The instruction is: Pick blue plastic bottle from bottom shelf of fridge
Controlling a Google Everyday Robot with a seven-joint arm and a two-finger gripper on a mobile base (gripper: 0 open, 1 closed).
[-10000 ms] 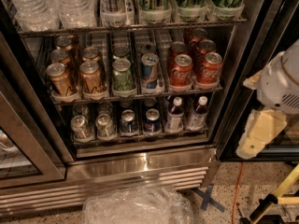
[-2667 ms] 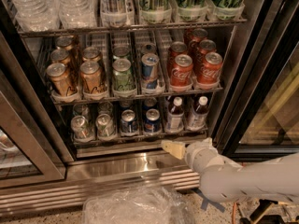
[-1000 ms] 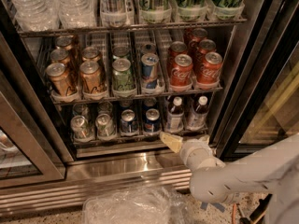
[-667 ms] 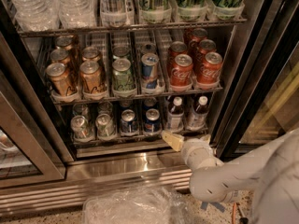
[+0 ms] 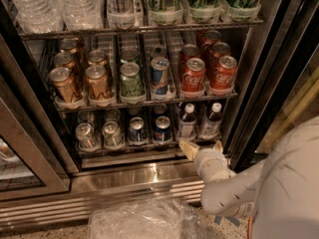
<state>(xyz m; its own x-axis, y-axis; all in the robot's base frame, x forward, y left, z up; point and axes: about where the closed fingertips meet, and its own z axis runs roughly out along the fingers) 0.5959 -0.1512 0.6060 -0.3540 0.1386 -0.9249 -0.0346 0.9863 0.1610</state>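
Cut off by the upper edge: the clear water bottles [image 5: 55, 4] and the green cans [image 5: 199, 1] on the top rack, seen only in their lower parts. Hard to read any label in the back of the lanes, with the rear cans half hidden behind the front ones. Cut off at the right and lower edges: the white arm [image 5: 269, 188], filling that corner and covering the floor there. Below the fridge [image 5: 124, 176], a crumpled clear plastic sheet [image 5: 142, 218], blurred and cropped at the bottom. On the bottom shelf [image 5: 127, 152], second lane from the right: the blue plastic bottle [image 5: 187, 122], upright, with white screw cap, dark neck and pale bluish-white label, its foot hidden behind the front rail. Just beside it on the right, a second bottle [image 5: 210, 121] of the same look; on the left, two blue cans [image 5: 149, 129] and two silver cans [image 5: 97, 135]. Right in front of the rail, just below both bottles: the claw [image 5: 203, 147], spread apart, pinching nothing, touching no bottle as far as seen.
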